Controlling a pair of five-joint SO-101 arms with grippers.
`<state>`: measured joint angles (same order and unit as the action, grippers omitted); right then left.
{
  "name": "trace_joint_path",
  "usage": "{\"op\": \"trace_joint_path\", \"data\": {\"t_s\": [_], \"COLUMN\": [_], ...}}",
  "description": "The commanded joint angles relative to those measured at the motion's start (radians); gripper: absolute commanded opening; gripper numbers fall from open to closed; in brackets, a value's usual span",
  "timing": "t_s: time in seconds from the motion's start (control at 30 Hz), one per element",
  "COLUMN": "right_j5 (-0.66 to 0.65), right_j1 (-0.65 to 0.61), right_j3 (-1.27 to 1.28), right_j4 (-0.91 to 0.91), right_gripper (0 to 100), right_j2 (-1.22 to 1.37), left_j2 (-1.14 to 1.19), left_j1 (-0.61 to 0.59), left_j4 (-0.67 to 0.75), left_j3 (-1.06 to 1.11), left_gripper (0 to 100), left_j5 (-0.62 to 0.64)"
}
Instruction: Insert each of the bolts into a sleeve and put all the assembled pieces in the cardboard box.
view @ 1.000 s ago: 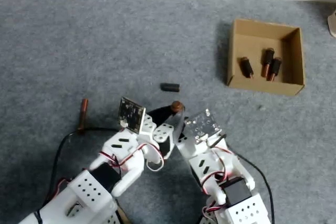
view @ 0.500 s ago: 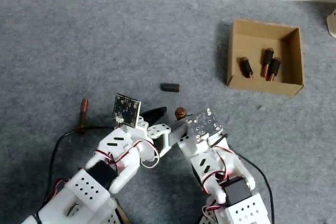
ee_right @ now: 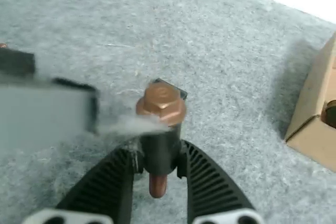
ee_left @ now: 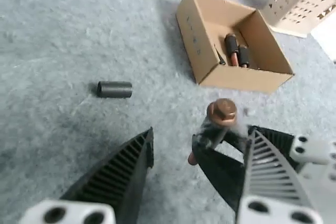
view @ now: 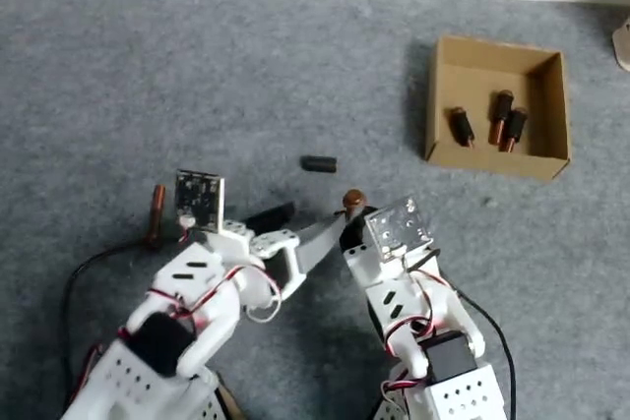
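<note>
1. Right gripper (ee_right: 156, 151): jaws closed on a black sleeve (ee_right: 157, 153), pinching it on both sides. The sleeve stands roughly upright above the grey carpet (view: 197, 76).
2. A copper bolt (ee_right: 160, 104) sits in that sleeve. Its hex head rests on the upper end and its shank tip pokes out below, between the jaws.
3. In the high view the bolt head (view: 353, 201) shows at the tip of the right gripper (view: 346, 221), near the table's middle and well apart from the cardboard box (view: 492, 159).
4. Left gripper (ee_left: 199, 136): jaws spread wide, nothing held. It faces the held piece, and one finger lies just beside the right gripper; whether they touch cannot be told.
5. Loose sleeve (view: 318, 164): lies on its side on the carpet, just beyond both grippers.
6. Loose bolt (view: 157, 211): lies on the carpet beside the left arm, on the side away from the box.
7. Three assembled pieces (view: 500, 117) lie inside the box, around its middle.
</note>
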<state>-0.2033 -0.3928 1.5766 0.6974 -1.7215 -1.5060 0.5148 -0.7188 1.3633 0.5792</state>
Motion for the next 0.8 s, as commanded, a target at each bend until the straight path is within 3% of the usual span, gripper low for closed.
{"op": "trace_joint_path", "data": {"t_s": [0.0,0.13,0.37,0.53,0.77], "right_j5": [0.006,0.011,0.014,0.009,-0.005], "right_j1": [0.045,0.102,0.177,0.18,0.314], "right_j3": [-0.035,-0.122,-0.326,-0.429,-0.624], "right_j4": [-0.036,-0.042,-0.044,-0.044,-0.044], "right_gripper": [0.5,0.5,0.5,0.5,0.5], "right_j2": [0.035,0.211,0.512,0.57,0.717], "left_j2": [-0.093,-0.116,-0.116,-0.116,-0.116], "left_j1": [-0.013,-0.013,-0.068,-0.079,-0.079], "left_j4": [-0.015,-0.015,-0.015,-0.014,-0.009], "left_j3": [-0.012,0.019,0.021,0.028,0.067], "left_gripper": [27,26,11,11,11], "left_j5": [0.008,0.005,0.005,0.002,-0.029]}}
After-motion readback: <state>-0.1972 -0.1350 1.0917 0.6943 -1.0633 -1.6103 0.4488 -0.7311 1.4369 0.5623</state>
